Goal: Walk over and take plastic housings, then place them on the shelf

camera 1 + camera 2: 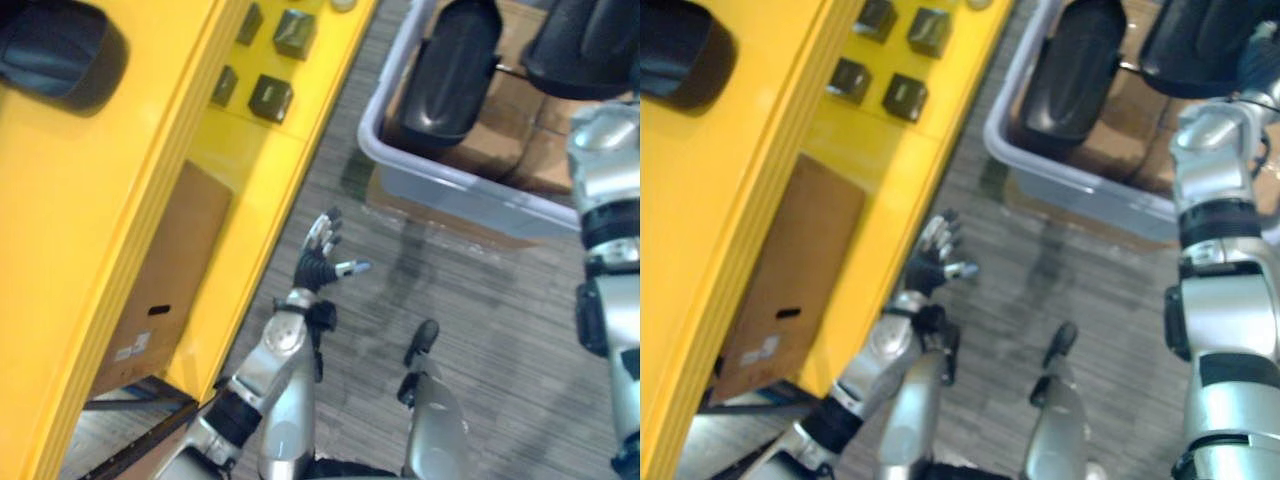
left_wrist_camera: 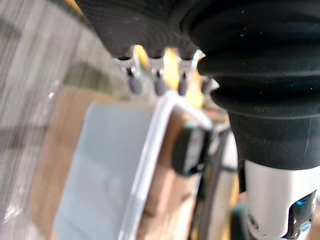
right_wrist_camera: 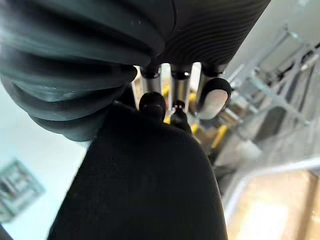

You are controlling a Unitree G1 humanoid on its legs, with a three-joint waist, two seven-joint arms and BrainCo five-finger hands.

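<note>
right hand (image 3: 178, 92): my fingers curl over the edge of a black housing (image 3: 145, 190) and clamp it. In the head view it shows between 1 and 2 o'clock, at the bin's right end.
left hand (image 1: 316, 265): fingers spread and relaxed, holding nothing. It hangs near the middle of the head view above the carpet (image 1: 490, 330), just beside the shelf's front edge.
bin (image 1: 455, 185): pale grey, at 1 o'clock (brown cardboard shows inside it and beneath it).
second housing (image 1: 452, 70): black, lying in the bin on the 9 o'clock side of the one I hold.
shelf (image 1: 70, 230): yellow, running from 7 to 12 o'clock.
third housing (image 1: 55, 50): dark, resting on the shelf at 11 o'clock.
blocks (image 1: 270, 97): small and dark, on the shelf at 12 o'clock.
cardboard box (image 1: 160, 280): brown, with a slot in its side, inside the shelf at 8 o'clock.
</note>
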